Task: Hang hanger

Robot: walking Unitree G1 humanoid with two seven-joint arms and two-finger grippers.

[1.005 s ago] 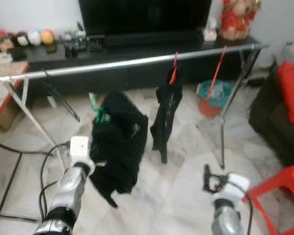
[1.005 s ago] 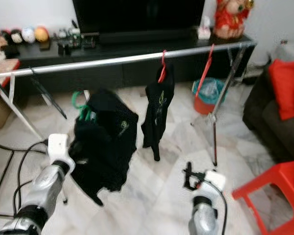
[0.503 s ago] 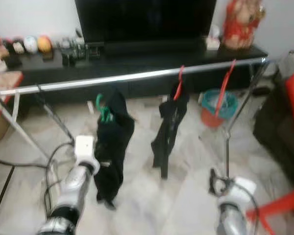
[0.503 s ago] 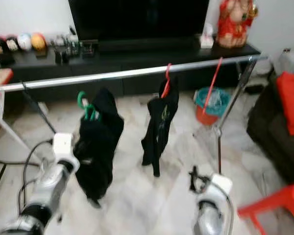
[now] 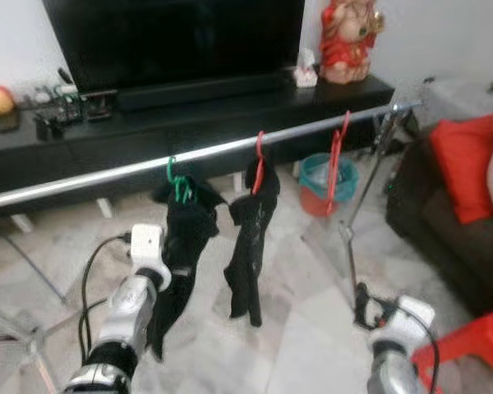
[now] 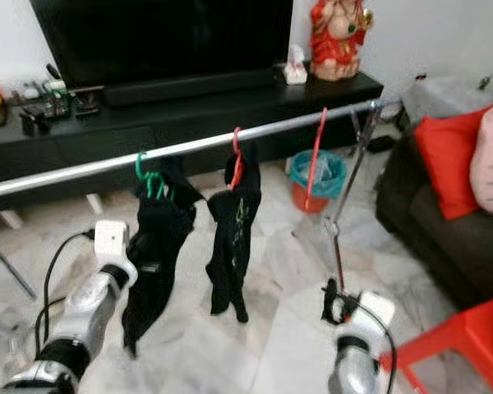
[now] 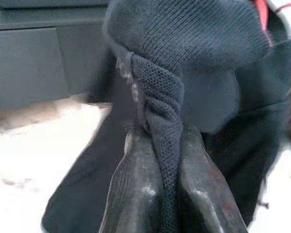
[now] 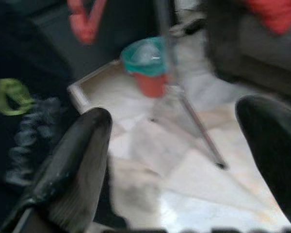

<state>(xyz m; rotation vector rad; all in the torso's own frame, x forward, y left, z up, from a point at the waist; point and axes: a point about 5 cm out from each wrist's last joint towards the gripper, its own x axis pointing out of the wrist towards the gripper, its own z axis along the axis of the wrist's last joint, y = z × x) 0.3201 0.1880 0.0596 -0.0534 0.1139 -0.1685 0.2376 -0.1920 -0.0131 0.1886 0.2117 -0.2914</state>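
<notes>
one green hanger (image 5: 176, 182) hooked on the rail (image 5: 107, 173), black garment (image 5: 181, 246) drooping below.
left gripper (image 7: 160, 194) pinches a soft, limp fold under the rail; fabric will sag, so lift by the stiff hook. right gripper (image 8: 184, 160) gapes wide, idle.

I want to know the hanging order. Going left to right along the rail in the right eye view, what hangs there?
Green hanger with black garment, red hanger with black garment, bare red hanger.
</notes>
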